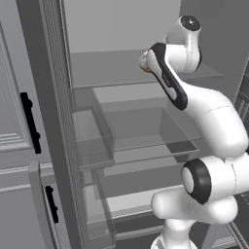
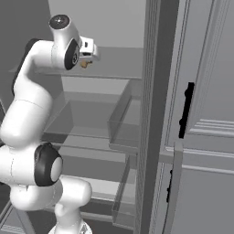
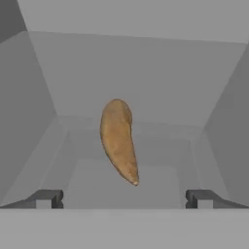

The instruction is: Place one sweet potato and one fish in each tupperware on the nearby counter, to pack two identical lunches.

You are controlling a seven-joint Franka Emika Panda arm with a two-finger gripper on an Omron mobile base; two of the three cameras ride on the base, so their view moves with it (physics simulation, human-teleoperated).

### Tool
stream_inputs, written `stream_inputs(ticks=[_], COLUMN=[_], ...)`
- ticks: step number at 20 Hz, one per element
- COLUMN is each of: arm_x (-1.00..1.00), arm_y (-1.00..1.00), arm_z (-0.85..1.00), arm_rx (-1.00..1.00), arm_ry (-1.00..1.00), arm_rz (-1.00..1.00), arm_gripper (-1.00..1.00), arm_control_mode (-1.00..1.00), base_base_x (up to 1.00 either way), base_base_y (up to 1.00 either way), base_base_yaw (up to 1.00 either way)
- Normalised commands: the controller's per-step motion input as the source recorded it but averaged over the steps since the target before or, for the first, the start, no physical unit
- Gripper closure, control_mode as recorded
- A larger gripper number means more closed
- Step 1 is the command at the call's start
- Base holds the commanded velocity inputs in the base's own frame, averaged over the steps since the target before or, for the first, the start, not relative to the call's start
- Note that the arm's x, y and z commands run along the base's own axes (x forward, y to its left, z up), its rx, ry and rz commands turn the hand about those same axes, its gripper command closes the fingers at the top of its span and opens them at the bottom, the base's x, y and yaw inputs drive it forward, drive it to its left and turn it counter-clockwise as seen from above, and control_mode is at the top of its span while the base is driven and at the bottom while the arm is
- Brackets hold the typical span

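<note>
Gripper [image 3: 124, 199]: jaws wide apart, empty | sweet potato [image 3: 118, 140]: frame centre, on shelf | risk: tapered tuber rolls from off-centre pinch

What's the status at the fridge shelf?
Pincer open, holding nothing. One sweet potato lying on the shelf straight ahead, between the fingertips' line, not touched. Nothing between pincer and potato.

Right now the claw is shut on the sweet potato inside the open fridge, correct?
Not quite. The claw is open, not shut on anything: in the hand view its two fingertips stand wide apart, and the sweet potato lies on the fridge shelf ahead of them, untouched. The fridge is open, as you say.
</note>
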Motion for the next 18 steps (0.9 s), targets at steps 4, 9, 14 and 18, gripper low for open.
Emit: stream_inputs(ticks=[4,9,14,18], arm_x=[0.76,0.70,0.02,0.00], arm_y=[0.01,0.02,0.12,0.22], arm_z=[-0.15,-0.04,-0.11,-0.57], arm_rx=[-0.01,-0.01,-0.01,-0.02], arm_ry=[0.07,0.16,0.21,0.02], arm_rz=[0.00,0.00,0.01,0.02], arm_gripper=[-1.00,-1.00,-1.00,-1.00], arm_control_mode=[-1.00,-1.00,-1.00,-1.00], base_base_x=[0.00,0.00,0.00,0.00], base_base_y=[0.00,0.00,0.00,0.00], base_base_yaw=[0.00,0.00,0.00,0.00])
